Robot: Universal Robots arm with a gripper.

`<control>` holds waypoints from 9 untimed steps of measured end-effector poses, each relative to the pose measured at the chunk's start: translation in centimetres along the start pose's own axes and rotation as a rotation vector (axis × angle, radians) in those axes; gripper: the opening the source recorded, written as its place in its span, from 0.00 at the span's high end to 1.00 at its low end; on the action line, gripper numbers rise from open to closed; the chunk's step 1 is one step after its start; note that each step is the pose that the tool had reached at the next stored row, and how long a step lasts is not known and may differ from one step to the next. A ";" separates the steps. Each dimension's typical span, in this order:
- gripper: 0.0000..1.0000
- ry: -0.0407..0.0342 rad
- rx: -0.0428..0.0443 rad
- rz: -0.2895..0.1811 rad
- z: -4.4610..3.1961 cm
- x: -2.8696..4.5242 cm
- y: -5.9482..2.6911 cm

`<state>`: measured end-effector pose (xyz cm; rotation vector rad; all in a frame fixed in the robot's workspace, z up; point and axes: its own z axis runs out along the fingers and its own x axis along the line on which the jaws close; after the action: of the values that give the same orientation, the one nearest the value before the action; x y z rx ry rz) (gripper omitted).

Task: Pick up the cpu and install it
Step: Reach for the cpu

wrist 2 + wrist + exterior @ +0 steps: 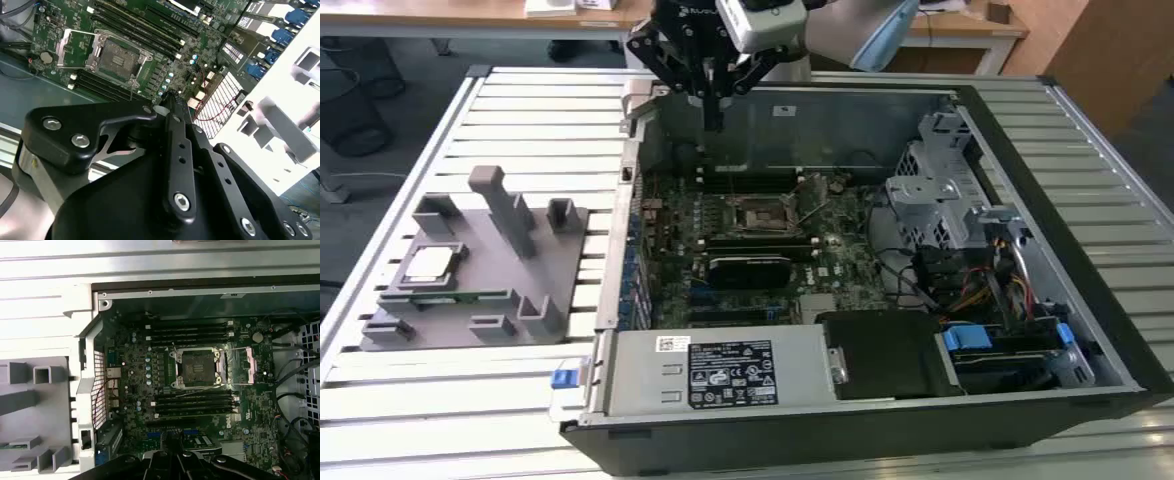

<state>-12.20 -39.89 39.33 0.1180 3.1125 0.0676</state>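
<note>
Progress check: pretty much nothing done yet, as far as I can tell. Cpu (430, 263) sits in its slot on the grey holder (520, 290), outside the computer case (854, 430) and well apart from it, on the exterior view's left. Gripper (714, 122) hangs above the case's far wall, nowhere near the chip, fingers pinched together with nothing between them. Inside the case the socket (198, 367) is bare, and its metal retaining frame (247, 367) looks flipped open beside it, so that end seems ready. Pickup, carry-over and seating are all left, I'd say.
</note>
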 end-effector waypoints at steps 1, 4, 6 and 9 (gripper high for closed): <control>0.89 0.0000 0.0000 0.000 0.00 0.00 0.00; 0.89 0.0000 0.0000 0.000 0.00 0.02 0.00; 0.89 0.0000 0.0000 0.000 0.00 0.06 0.00; 0.89 0.0000 0.0000 0.000 0.00 0.11 -0.01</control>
<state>-12.31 -39.89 39.32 0.1179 3.1125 0.0676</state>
